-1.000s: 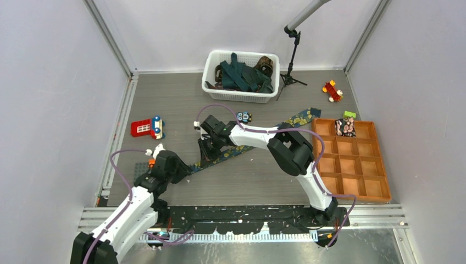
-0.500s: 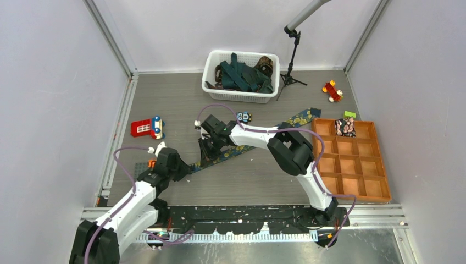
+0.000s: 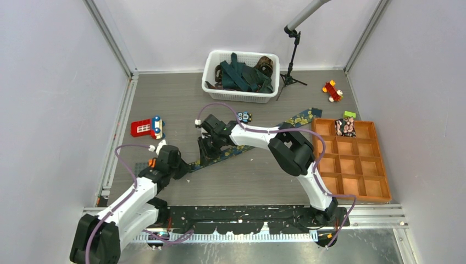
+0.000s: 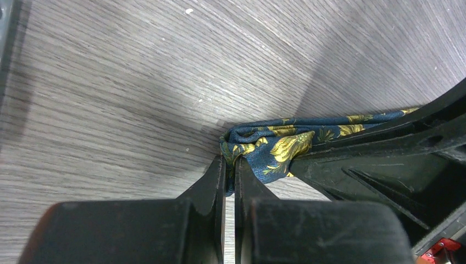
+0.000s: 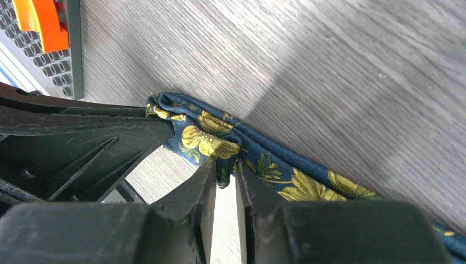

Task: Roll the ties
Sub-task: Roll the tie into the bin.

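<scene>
Grey wood-grain tabletop (image 3: 247, 181). Navy flower tie (image 3: 300, 118) lies on it diagonally: bunched end at left gripper (image 3: 185, 168), passes right gripper (image 3: 207, 155), far end reaches the orange compartment tray (image 3: 379, 192), which sits well right of both grippers. Grey studded baseplate (image 5: 55, 66) just left of left gripper. Red toy vehicle (image 3: 144, 128) beyond left gripper, to its left. Small blue toy just beyond right gripper, white basket (image 3: 211, 77) farther beyond. Tripod stand (image 3: 291, 78) and red toy car (image 3: 332, 91) far back-right of right gripper.
</scene>
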`<state>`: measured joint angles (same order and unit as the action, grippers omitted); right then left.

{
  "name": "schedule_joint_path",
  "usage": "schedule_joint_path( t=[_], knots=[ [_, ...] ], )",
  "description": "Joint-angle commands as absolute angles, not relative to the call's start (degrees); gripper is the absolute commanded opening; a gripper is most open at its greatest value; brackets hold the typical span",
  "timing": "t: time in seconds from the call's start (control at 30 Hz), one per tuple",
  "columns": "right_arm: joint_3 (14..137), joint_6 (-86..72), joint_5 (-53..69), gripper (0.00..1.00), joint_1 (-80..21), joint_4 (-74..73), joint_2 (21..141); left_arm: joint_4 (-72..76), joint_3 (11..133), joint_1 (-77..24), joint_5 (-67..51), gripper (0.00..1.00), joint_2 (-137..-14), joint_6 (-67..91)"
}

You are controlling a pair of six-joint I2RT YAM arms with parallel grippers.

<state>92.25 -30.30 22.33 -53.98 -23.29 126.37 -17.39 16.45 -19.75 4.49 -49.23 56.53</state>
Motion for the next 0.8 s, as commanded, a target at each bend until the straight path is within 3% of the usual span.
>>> schedule_joint_path(
  t=[0.0,0.3,0.6,0.77],
  knots=[
    [92.5,-28.9,15.5,0.27,-55.0,-25.5,122.0,-24.2,17.5,-19.7,6.1,0.0,-48.2,55.3],
    [94.4,-28.7,11.7,0.37,-56.2,-26.7,117.0,-27.7,18.8,-19.7,7.4,0.0,-46.1,54.5],
    [88.2,-26.7,-2.0,0.33,-56.1,-24.3,109.7,-30.8,20.5,-19.7,8.3,0.0,-44.6,53.9],
    [88.8,-26.6,3.0,0.28,-56.2,-24.5,110.5,-33.0,22.2,-19.7,8.4,0.0,-44.1,53.8]
  ],
)
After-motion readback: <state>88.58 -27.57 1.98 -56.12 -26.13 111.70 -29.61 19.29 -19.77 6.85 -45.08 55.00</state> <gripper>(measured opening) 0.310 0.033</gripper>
